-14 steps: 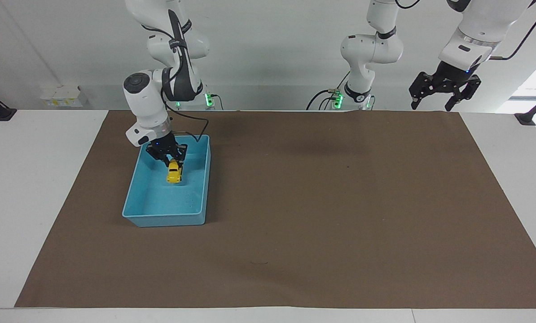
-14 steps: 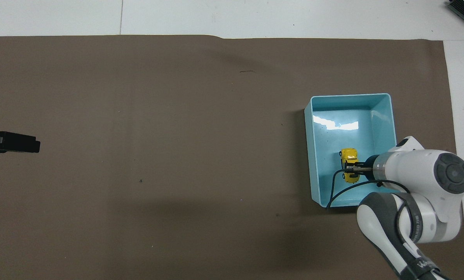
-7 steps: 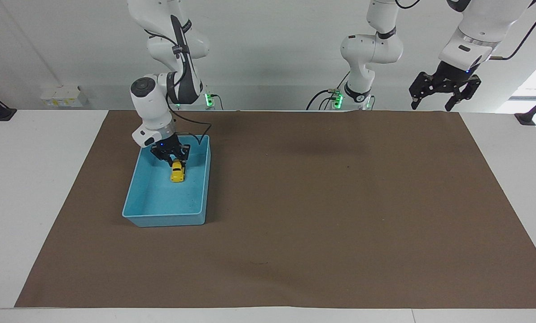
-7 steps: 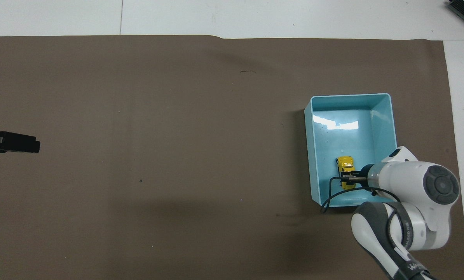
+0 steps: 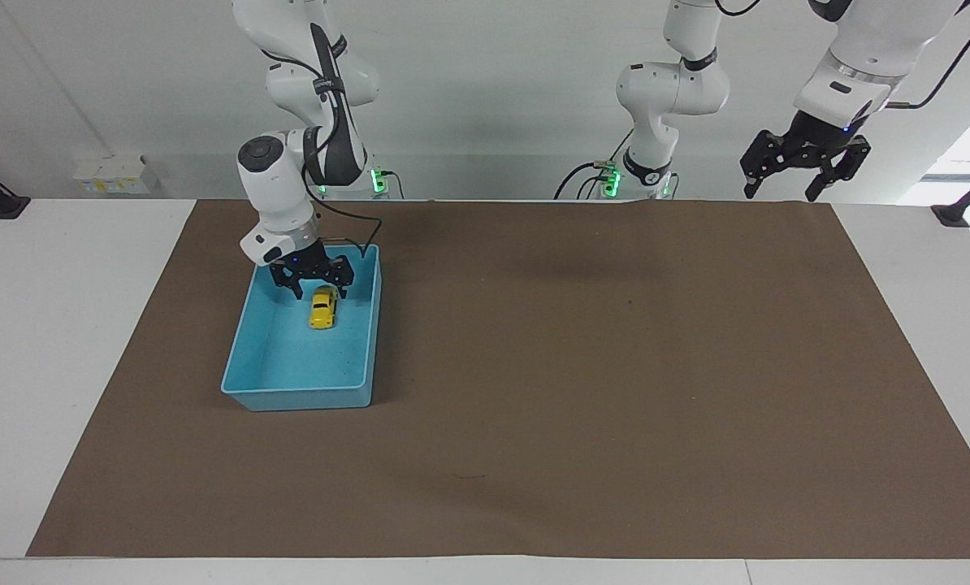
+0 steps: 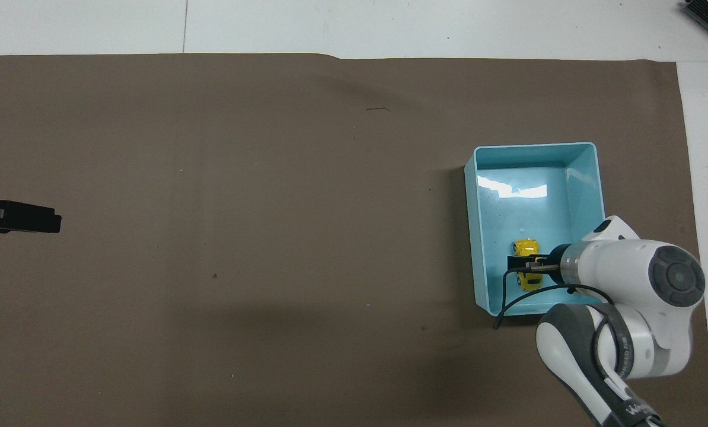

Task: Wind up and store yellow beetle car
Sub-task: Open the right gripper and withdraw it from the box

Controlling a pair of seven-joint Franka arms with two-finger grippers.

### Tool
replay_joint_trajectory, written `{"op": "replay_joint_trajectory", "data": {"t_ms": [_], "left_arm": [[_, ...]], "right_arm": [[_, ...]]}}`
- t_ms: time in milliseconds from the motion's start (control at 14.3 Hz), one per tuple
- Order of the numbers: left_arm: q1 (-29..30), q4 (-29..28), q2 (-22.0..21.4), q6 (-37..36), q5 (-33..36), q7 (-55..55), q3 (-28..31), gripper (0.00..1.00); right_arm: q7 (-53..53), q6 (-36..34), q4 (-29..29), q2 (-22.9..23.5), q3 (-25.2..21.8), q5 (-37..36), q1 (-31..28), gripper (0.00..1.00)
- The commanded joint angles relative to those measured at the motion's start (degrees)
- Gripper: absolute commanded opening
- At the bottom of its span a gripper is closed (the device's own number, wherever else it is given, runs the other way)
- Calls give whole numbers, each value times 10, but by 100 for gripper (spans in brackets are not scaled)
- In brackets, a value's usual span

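The brown mat (image 5: 534,366) spans the table; the light blue bin (image 5: 245,390) sits toward the right arm's end. Inside, the yellow beetle car (image 5: 322,309) rests on the floor at about twelve o'clock from the bin's centre in the facing view. The right gripper (image 5: 316,291) — clamped on the car a second ago — now stands spread just above it, holding nothing, so storing looks done. The left gripper (image 5: 785,193) waits aloft, open, empty. No readable writing.
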Motion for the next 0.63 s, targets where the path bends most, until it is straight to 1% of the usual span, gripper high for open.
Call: {"op": "replay_joint_trajectory", "data": {"t_ms": [0, 140, 210, 280, 420, 561], "left_arm": [[9, 6, -3, -12, -1, 4, -4, 100], [9, 6, -3, -11, -1, 4, -4, 100], [8, 6, -3, -12, -1, 4, -4, 100], [8, 6, -3, -12, -1, 4, -4, 100], [9, 6, -3, -11, -1, 4, -4, 100], [9, 6, -3, -12, -1, 4, -4, 100]], "right_arm": [[-24, -74, 69, 1, 2, 8, -18, 100], [-26, -122, 124, 14, 2, 3, -38, 100], [-26, -157, 159, 25, 1, -5, -49, 100], [-25, -205, 209, 40, 1, -22, -55, 100], [-21, -266, 289, 65, 1, -47, -63, 100], [-16, -299, 330, 66, 1, -49, -71, 100]]}}
